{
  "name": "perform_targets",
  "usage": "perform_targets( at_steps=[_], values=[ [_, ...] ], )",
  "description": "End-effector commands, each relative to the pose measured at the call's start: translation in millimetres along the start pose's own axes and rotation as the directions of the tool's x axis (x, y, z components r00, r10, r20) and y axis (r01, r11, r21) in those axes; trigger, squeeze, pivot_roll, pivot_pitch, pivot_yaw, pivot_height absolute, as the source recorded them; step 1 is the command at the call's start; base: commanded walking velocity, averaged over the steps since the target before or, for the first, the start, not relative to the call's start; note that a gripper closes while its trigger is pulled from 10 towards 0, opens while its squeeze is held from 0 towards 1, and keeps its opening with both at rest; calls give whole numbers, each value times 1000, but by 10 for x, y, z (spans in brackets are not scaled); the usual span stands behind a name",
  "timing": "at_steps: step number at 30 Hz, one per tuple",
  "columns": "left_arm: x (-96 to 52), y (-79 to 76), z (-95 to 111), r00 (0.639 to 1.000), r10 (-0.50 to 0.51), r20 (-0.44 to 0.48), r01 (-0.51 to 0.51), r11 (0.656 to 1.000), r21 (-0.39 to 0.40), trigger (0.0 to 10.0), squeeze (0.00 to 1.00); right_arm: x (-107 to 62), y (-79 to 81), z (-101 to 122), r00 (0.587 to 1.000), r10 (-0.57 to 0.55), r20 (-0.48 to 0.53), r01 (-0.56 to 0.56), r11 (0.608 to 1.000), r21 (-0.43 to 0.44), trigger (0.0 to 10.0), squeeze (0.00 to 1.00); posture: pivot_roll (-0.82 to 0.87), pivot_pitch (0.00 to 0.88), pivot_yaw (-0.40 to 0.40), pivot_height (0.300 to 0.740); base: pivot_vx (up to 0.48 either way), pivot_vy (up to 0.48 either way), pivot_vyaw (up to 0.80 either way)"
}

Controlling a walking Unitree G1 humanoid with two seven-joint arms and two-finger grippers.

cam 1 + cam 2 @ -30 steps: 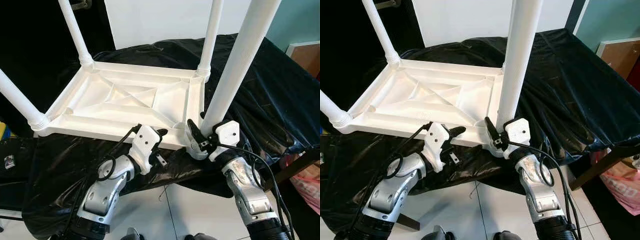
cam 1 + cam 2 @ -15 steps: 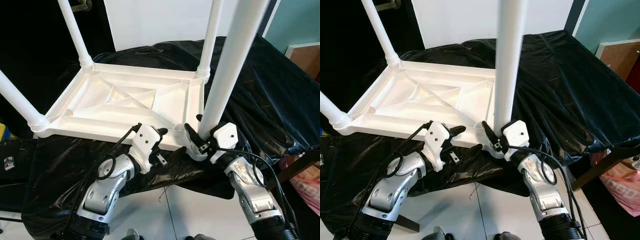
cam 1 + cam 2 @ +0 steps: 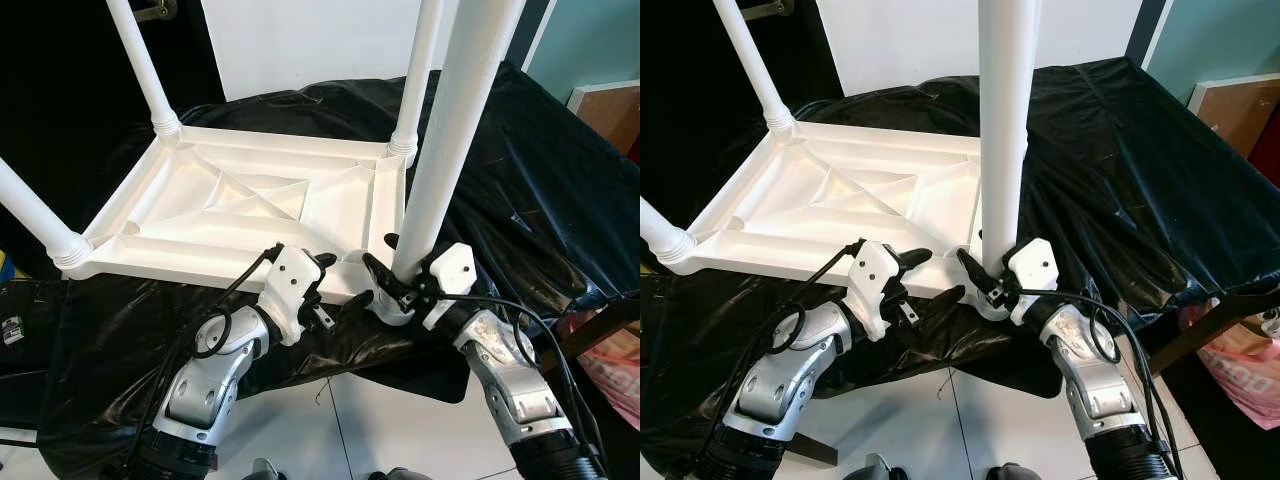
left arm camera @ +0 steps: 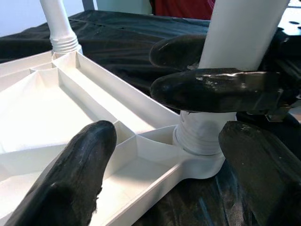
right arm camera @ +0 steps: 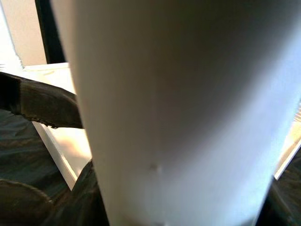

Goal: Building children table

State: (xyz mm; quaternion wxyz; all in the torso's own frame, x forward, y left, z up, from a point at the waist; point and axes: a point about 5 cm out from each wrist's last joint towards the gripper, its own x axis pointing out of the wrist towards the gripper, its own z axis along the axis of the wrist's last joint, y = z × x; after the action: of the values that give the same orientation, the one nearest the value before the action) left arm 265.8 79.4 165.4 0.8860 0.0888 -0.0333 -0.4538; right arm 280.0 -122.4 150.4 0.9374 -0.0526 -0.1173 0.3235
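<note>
Upturned white table top [image 3: 240,200], ribbed underside facing up, lying on a desk [image 3: 520,190] draped in black cloth. Three white legs already standing in its corners: far-left leg [image 3: 140,65], far-right leg [image 3: 420,70], near-left leg [image 3: 35,215].

Fourth leg [image 3: 450,140] upright at the near-right corner of the table top, its foot at the threaded collar [image 4: 202,136] of that corner socket. Whether fully seated in the socket, hard to tell.

Right hand [image 3: 395,275] clamped round the low end of that fourth leg just above the collar, one black finger [image 4: 216,89] lying across the near face of the leg, the other behind it. Fingers closed only as far as the leg's thickness allows. From the right wrist camera, the leg [image 5: 178,113] pressed up close against the lens, with a dark finger to one side.

Left hand [image 3: 335,280] at the near edge of the table top, just beside the same corner and close to the right hand. Fingers spread wide, one fingertip [image 4: 89,160] over the ribbed underside, the other out past the corner over the black cloth, nothing gripped between them.

White floor [image 3: 350,420] below the near edge of the desk.
</note>
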Motion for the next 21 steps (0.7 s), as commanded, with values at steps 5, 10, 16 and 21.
perform_targets(
  at_steps=[5,10,16,21],
  values=[
    [-2,21,6,1000,28,-9,-28,1000,0,10000,0,-90,52,-337,980,-1,-197,33,987,159,10000,0,-7,106,10,740,0,0,0],
    [1,10,10,1000,23,-6,-23,1000,-2,10000,0,-110,48,-395,967,4,-254,36,988,153,10000,0,-8,105,9,740,0,0,0],
    [5,2,14,1000,21,-5,-21,1000,-1,10000,0,-140,52,-436,957,8,-291,41,986,160,10000,0,-8,105,5,740,0,0,0],
    [3,-4,17,1000,21,-4,-21,1000,-1,10000,0,-153,57,-452,950,13,-313,42,985,166,10000,0,-7,102,4,740,0,0,0]
  ],
)
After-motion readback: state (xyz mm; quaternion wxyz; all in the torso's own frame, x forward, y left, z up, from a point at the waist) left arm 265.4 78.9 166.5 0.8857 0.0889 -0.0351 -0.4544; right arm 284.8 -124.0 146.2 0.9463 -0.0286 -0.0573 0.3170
